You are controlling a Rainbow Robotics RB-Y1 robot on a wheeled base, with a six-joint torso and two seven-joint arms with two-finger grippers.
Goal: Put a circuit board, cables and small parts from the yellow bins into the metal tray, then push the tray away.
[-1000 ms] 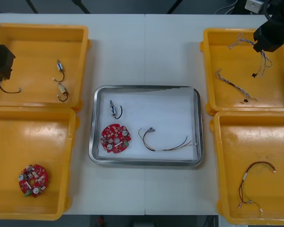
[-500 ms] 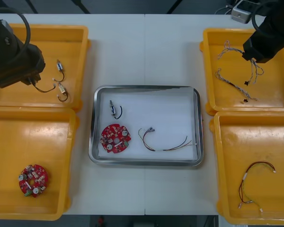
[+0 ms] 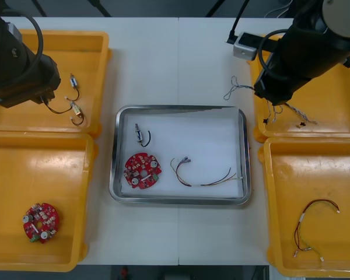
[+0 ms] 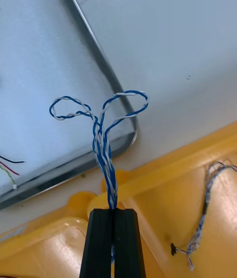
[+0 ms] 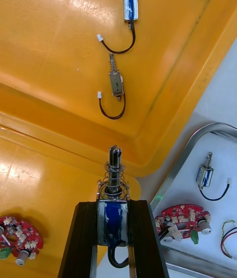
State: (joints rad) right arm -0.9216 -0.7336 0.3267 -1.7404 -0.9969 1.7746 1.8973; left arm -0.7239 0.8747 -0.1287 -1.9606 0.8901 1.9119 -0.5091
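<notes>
**Right pincer** (image 4: 112,210) — my fingers are pressed together on a twisted blue and white cable (image 4: 104,125). I hang at the upper right of the front view, above the inner edge of the upper right yellow bin (image 3: 338,99) and just off the metal tray's (image 3: 178,108) far right corner. The cable's two loops spread out beyond my fingertips, above the tray corner and the bare bench (image 3: 181,58). A second blue and white cable (image 4: 204,219) lies in that bin.

**Left pincer** (image 5: 113,205) — I am clamped on a small metal part (image 5: 114,179) with a spring and a blue body, and a black lead dangles beneath it. I sit at the upper left of the front view, above the upper left yellow bin (image 3: 64,35). Two loose parts (image 5: 130,7) rest on that bin's floor.

**Tray contents** — at its left lie a round red circuit board (image 3: 142,171) and a leaded part (image 3: 141,135). A thin wire bundle (image 3: 204,185) lies toward its lower right.
</notes>
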